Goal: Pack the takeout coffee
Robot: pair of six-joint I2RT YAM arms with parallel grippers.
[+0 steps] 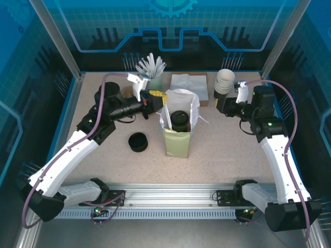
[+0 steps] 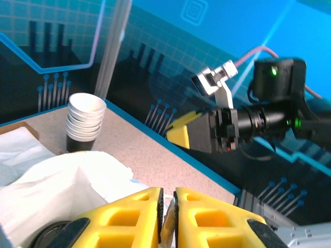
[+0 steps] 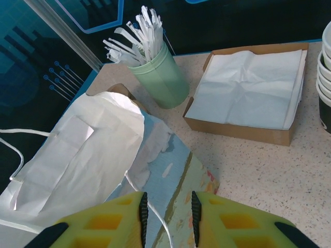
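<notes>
The takeout coffee (image 1: 179, 120), a dark cup with a black lid, stands inside the upright paper bag (image 1: 178, 135) at the table's middle. In the left wrist view a bit of its lid (image 2: 51, 235) shows in the bag's white mouth (image 2: 62, 181). My left gripper (image 1: 156, 98) (image 2: 168, 192) is above the bag's left top edge, partly open. My right gripper (image 1: 220, 106) (image 3: 167, 199) hovers just right of the bag (image 3: 176, 175), open. The bag's white cord handle (image 3: 155, 212) hangs clear of its fingers.
A low black round piece (image 1: 138, 141) lies left of the bag. Along the back stand a green cup of stirrers (image 1: 152, 76) (image 3: 160, 75), a napkin box (image 1: 189, 85) (image 3: 248, 98) and stacked white-rimmed cups (image 1: 224, 82) (image 2: 85, 121).
</notes>
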